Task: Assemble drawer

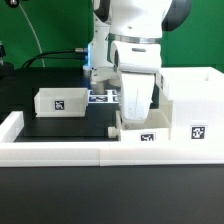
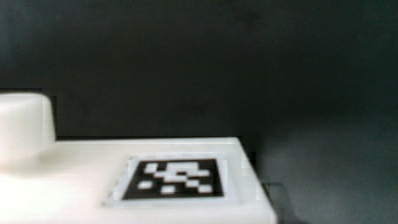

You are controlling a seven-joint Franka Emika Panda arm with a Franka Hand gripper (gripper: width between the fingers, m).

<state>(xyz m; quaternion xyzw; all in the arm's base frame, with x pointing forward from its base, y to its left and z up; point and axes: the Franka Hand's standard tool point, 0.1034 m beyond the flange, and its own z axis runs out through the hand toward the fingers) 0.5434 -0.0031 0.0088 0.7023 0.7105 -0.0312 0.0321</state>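
Note:
The large white box casing [image 1: 190,105] stands at the exterior view's right, with a marker on its front. One small white tray [image 1: 60,101] sits on the black table at the left. A second small tray [image 1: 142,133] lies against the casing's left side, just behind the rail. My gripper [image 1: 130,118] is lowered onto this tray, and its fingertips are hidden by the tray and the hand. In the wrist view the tray's white marker face [image 2: 178,178] fills the lower part, very close and blurred. A rounded white piece [image 2: 22,128] rises beside it.
The low white border rail [image 1: 60,152] runs along the front and the left side. The marker board [image 1: 104,97] lies flat behind the gripper. Black table [image 2: 214,60] lies beyond the tray. Cables and dark gear stand at the back left.

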